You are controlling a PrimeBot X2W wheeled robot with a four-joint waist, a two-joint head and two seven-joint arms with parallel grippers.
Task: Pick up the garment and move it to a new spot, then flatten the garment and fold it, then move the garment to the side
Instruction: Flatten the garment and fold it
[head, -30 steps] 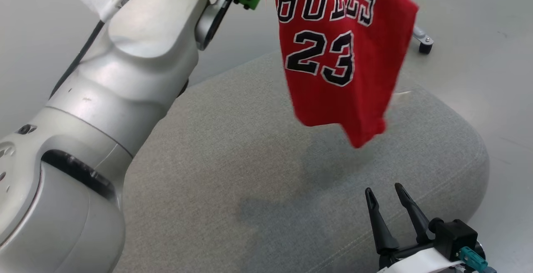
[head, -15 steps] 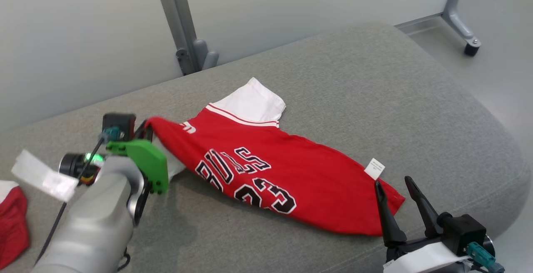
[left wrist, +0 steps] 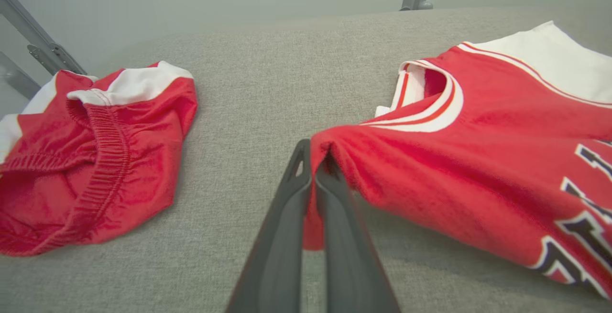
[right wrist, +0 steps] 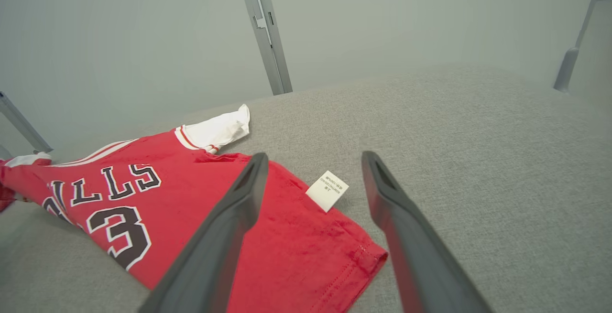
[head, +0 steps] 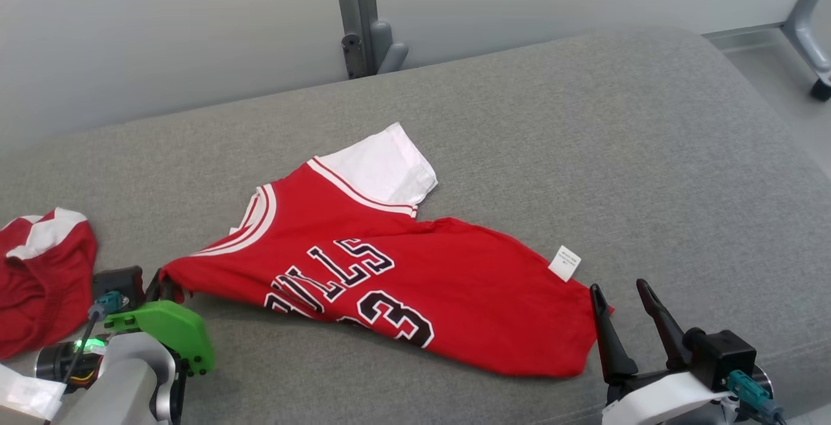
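Observation:
The garment (head: 389,276) is a red jersey with white sleeves, black lettering and a number. It lies spread across the grey cushion (head: 584,139), its hem toward the right. My left gripper (head: 159,285) is shut on the jersey's shoulder corner at the lower left; in the left wrist view the garment (left wrist: 478,160) has its red cloth pinched between the dark fingers of the left gripper (left wrist: 313,160). My right gripper (head: 620,292) stands open just beside the hem corner, holding nothing. In the right wrist view the right gripper (right wrist: 313,160) hovers above the garment (right wrist: 201,208) and its white tag (right wrist: 327,189).
A second red and white piece of clothing (head: 39,276) lies bunched at the cushion's left end, seen too as the bunched clothing (left wrist: 91,155) in the left wrist view. A grey metal post (head: 360,16) rises behind the cushion. A caster leg (head: 815,55) stands at the far right.
The jersey came down from hanging in the air and now lies on the cushion. My left gripper has drawn the shoulder corner further left and nearer. The head camera has shifted.

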